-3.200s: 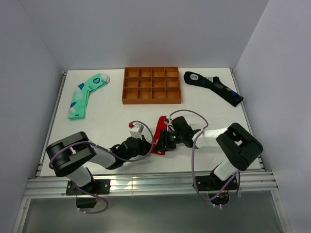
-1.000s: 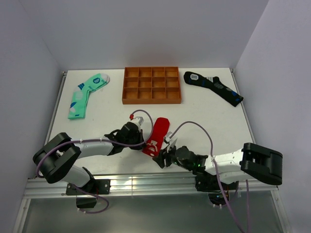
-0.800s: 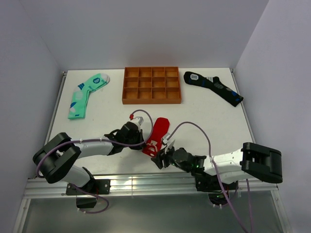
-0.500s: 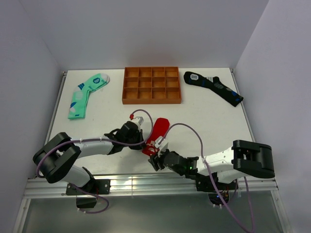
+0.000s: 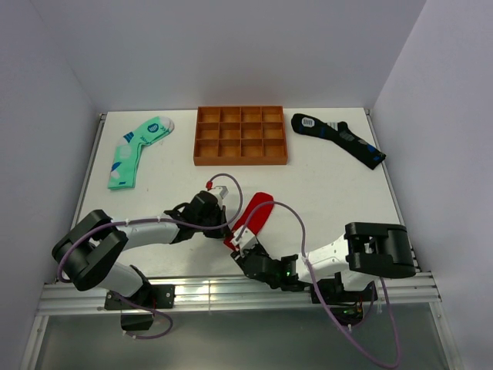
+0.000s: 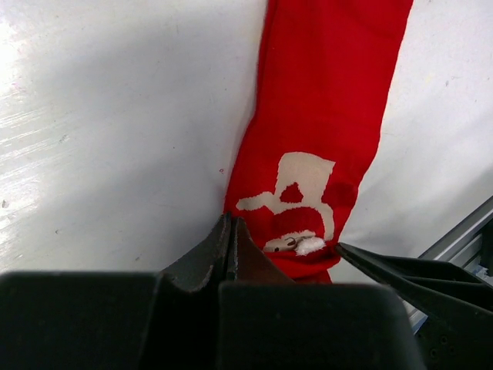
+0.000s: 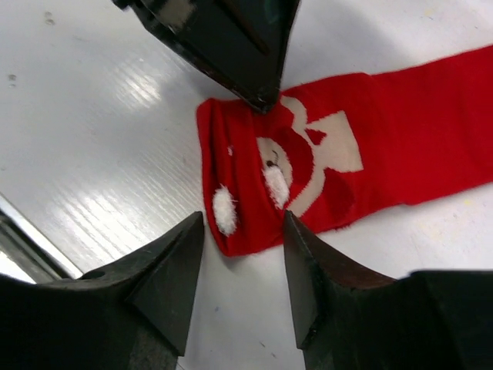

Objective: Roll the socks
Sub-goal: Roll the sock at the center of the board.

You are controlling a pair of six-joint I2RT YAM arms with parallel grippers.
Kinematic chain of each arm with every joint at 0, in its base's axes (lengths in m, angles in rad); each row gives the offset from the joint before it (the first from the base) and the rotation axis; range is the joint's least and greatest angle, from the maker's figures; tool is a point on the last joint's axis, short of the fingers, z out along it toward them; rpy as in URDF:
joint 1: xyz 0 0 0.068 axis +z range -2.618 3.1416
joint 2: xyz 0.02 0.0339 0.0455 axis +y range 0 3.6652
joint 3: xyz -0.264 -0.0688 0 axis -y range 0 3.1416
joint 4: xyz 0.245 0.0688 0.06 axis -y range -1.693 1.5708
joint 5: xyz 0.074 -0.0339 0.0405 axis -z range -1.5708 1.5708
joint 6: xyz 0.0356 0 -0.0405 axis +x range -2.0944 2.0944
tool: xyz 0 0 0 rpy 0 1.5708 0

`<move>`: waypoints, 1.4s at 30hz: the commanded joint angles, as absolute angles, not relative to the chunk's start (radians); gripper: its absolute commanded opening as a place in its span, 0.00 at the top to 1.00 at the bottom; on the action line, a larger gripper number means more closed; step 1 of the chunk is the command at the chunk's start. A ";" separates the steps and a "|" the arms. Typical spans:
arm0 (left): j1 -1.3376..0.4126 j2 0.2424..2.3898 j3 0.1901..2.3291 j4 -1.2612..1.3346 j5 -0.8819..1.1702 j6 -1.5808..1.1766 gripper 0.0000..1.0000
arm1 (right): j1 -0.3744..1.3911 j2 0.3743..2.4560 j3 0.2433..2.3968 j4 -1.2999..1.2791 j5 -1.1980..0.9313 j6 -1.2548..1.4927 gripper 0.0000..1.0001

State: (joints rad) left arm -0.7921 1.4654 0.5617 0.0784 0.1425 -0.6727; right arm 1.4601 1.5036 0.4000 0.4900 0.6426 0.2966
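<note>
Now the red sock (image 5: 252,216) lies near the front edge of the table (image 5: 177,181), its near end folded over. The left gripper (image 6: 231,228), pressed together, touches the fold's edge. The right gripper (image 7: 243,223) is spread, its jaws flanking that end.

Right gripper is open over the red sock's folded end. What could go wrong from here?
The right gripper straddles only the fold's end of the red sock, so closing might catch one layer and unroll it. The shut left gripper rests at the sock's edge just beyond; the two might collide.
</note>
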 commanded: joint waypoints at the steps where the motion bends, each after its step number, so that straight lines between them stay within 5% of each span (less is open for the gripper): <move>1: -0.787 1.462 0.575 0.009 0.160 -0.646 1.00 | 1.474 1.508 0.423 0.462 0.761 0.316 0.48; 9: -0.788 1.460 0.571 0.012 0.167 -0.650 1.00 | 1.470 1.483 0.416 0.431 0.811 0.368 0.65; 20: -0.787 1.447 0.549 0.028 0.161 -0.663 1.00 | 1.381 1.401 0.354 0.454 0.582 0.442 0.71; 42: -0.788 1.273 0.408 0.152 0.061 -0.785 1.00 | 1.089 1.468 0.512 0.112 0.000 0.598 0.79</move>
State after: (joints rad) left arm -0.7895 1.3174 0.4271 0.1081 0.0990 -0.7517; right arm 1.1282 1.4296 0.4843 0.2276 0.1139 0.5751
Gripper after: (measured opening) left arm 0.012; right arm 0.220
